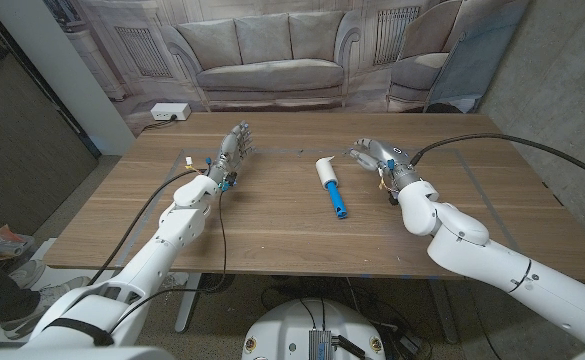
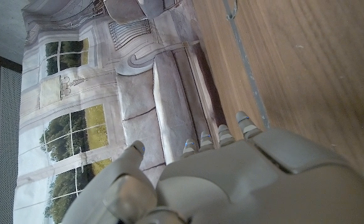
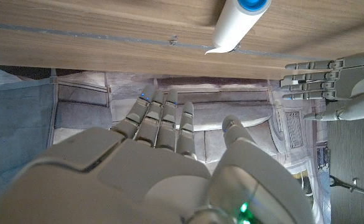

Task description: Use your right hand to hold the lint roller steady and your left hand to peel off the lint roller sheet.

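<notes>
From above the robot's shoulders the head camera looks down the wooden table (image 1: 272, 215) toward the sofa backdrop (image 1: 262, 50), while both wrist cameras peer close along their hands' palms, sharing that table edge and backdrop.

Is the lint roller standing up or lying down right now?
Lying down: the lint roller rests on its side on the table, blue handle toward the robot.

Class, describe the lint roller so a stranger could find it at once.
On the wooden table, look near the middle, between the two robot hands and nearer the right robot hand. The lint roller lies flat there: a white roll on a blue handle, the only loose object nearby.
</notes>
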Available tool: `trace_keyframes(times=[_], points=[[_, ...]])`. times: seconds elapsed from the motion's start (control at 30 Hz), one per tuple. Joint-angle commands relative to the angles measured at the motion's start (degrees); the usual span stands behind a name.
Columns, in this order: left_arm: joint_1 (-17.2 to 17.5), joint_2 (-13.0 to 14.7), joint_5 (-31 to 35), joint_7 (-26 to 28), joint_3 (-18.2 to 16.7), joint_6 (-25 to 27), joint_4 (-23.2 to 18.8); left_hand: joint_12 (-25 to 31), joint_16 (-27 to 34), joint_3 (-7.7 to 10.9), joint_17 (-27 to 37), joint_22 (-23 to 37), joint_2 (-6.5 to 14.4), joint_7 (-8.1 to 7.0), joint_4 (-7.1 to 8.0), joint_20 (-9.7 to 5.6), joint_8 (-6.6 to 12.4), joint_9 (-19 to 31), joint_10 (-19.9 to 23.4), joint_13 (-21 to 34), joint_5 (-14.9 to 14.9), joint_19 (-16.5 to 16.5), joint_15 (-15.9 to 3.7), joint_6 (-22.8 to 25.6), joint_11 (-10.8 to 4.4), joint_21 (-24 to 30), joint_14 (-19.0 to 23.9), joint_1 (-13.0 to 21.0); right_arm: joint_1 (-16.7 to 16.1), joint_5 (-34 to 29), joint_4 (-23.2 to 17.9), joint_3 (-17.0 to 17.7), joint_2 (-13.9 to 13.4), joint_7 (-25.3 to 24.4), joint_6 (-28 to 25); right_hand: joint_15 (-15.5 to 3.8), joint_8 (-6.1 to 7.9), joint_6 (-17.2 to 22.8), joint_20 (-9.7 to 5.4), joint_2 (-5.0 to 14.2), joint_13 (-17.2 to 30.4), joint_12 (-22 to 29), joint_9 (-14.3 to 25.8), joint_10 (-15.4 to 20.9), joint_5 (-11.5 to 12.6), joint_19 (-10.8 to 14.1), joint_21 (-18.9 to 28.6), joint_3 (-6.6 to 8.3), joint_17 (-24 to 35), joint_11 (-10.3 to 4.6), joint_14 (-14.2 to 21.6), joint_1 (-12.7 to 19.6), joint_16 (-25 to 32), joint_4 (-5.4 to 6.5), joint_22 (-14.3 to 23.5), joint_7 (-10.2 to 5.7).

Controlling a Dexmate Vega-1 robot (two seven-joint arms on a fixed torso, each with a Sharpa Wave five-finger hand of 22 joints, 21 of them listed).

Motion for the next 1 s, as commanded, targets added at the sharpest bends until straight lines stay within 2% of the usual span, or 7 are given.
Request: trace_keyframes(times=[0.03,0.3,0.57,0.63,0.83,0.9,1.0], points=[[-0.7,-0.36,0.44,-1.29,-0.25,0.06,1.02,-0.21,-0.23,0.36,0.09,0.34,0.04,-0.07,-0.26,0.17,0.1,0.17,-0.12,0.33,-0.35,-0.02,0.11,0.3,0.14,-0.05,-0.07,0.52,2.51,-8.02,-2.98,-6.3,0.6,4.47,-9.58,-0.25,0.49,0.77,-0.11,0.12,0.19,0.56,0.22,0.71,-0.06,0.51,-0.05,0.77,0.09,-0.1,0.7,1.1,0.17,-0.34,0.13,-0.11],[-0.96,-0.36,0.43,-2.15,-0.47,0.28,1.39,-0.18,-0.26,0.38,0.11,0.36,0.05,-0.1,-0.25,0.2,0.07,0.17,-0.02,0.33,-0.46,-0.01,0.11,0.29,0.16,-0.05,-0.12,0.6,4.07,-12.32,-4.01,-9.95,1.3,7.41,-14.26,-0.89,0.55,1.74,-0.43,0.23,0.16,0.67,0.24,1.46,-0.1,0.96,-0.07,1.3,0.15,-0.85,1.25,2.22,0.16,-0.95,0.15,-0.39],[-1.67,-0.64,0.7,-3.14,-0.46,0.01,2.62,-0.22,-0.25,0.39,0.12,0.37,0.06,-0.12,-0.24,0.21,0.06,0.17,-0.11,0.34,-0.56,-0.02,0.13,0.31,0.12,-0.06,-0.1,0.66,7.14,-21.67,-2.5,-16.73,3.26,11.06,-20.02,-2.28,0.87,4.58,-0.71,-0.53,0.13,1.34,0.26,4.37,-0.39,2.53,0.1,1.73,0.29,-1.92,3.64,4.98,0.64,-2.7,0.19,-0.34],[-1.67,-0.83,0.7,-2.87,-0.59,0.16,2.72,-0.22,-0.25,0.39,0.13,0.38,0.06,-0.12,-0.23,0.2,0.06,0.17,-0.1,0.34,-0.59,-0.03,0.13,0.31,0.19,-0.06,-0.11,0.67,6.38,-19.77,-2.45,-15.43,3.58,11.0,-19.19,-2.86,0.92,5.38,-0.89,-0.89,0.13,1.46,0.26,5.04,-0.4,3.17,0.22,1.66,0.32,-2.17,4.55,5.75,0.84,-3.19,0.21,-0.44],[-2.21,-1.02,1.1,-3.4,-0.56,0.04,3.6,-0.22,-0.26,0.39,0.14,0.39,0.07,-0.11,-0.21,0.21,0.04,0.17,-0.1,0.34,-0.67,-0.03,0.14,0.32,0.11,-0.07,-0.14,0.72,7.97,-23.83,-1.4,-18.28,4.5,13.93,-22.37,-3.13,0.97,6.37,-0.98,-1.79,0.16,1.62,0.28,5.92,-0.56,3.46,0.18,0.72,0.61,-2.3,5.21,4.87,0.96,-2.59,0.23,-0.26],[-2.54,-1.19,0.99,-3.89,-0.62,-0.06,4.21,-0.23,-0.26,0.39,0.14,0.39,0.08,-0.12,-0.21,0.21,0.04,0.18,-0.11,0.34,-0.7,-0.03,0.13,0.32,0.13,-0.07,-0.15,0.73,9.2,-26.93,-0.55,-20.44,4.84,15.37,-23.91,-3.27,0.93,6.92,-0.89,-3.2,0.2,1.62,0.28,6.22,-0.67,3.63,0.1,-0.36,0.67,-2.45,5.51,3.98,0.92,-2.38,0.22,-0.38],[-2.78,-1.44,1.06,-4.2,-0.68,-0.3,4.77,-0.22,-0.27,0.39,0.15,0.4,0.08,-0.12,-0.2,0.21,0.04,0.18,-0.1,0.34,-0.73,-0.04,0.12,0.33,0.2,-0.07,-0.16,0.74,7.89,-24.19,-0.49,-18.24,5.18,14.68,-22.52,-3.39,0.98,7.79,-0.84,-4.44,0.26,1.96,0.29,7.42,-0.55,3.77,-0.04,-1.35,0.71,-2.42,6.19,3.22,0.96,-2.22,0.22,-0.39]])
